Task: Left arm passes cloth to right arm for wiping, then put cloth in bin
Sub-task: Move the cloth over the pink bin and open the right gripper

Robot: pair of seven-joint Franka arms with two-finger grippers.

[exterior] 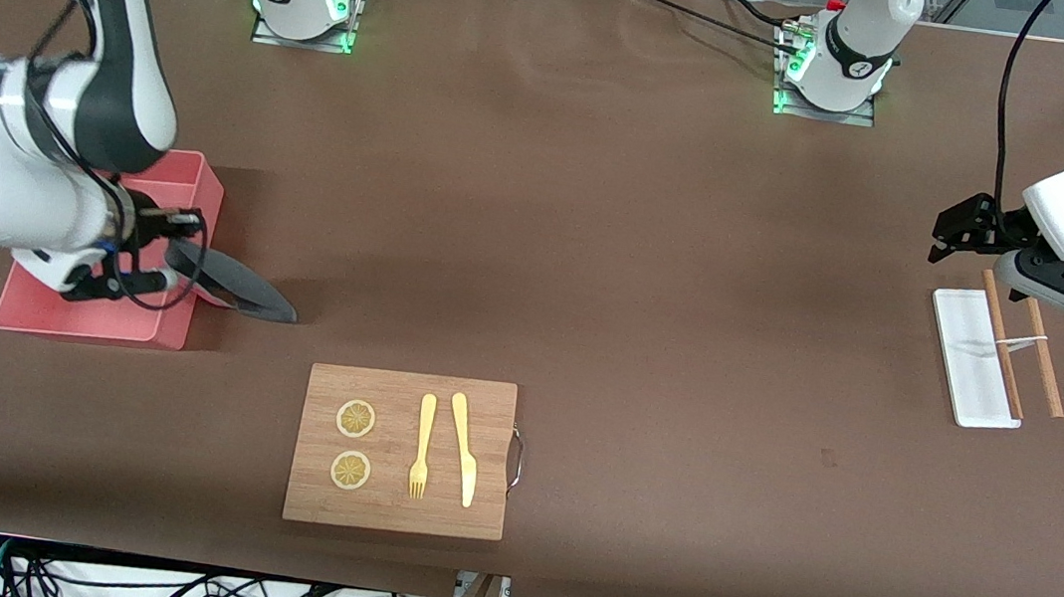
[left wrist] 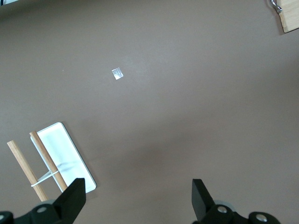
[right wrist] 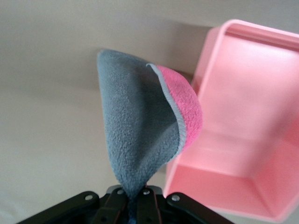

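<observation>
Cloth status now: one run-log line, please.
right gripper: shut on grey-and-pink cloth | over salmon-pink plastic bin edge | left gripper: open, waiting

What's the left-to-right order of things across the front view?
bin → cloth held by the right end effector → wooden board → white tray → wooden sticks, with the left end effector open above the tray.

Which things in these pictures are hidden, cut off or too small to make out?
- Right gripper, front view: the right arm covers much of it and part of the bin.
- Cloth, right wrist view: the pinched end disappears between the fingers.
- Bin floor, right wrist view: cut off by the frame's edge.
- Left gripper, left wrist view: only the fingertips show.
- Small shiny scrap on the table: too small to identify.
</observation>
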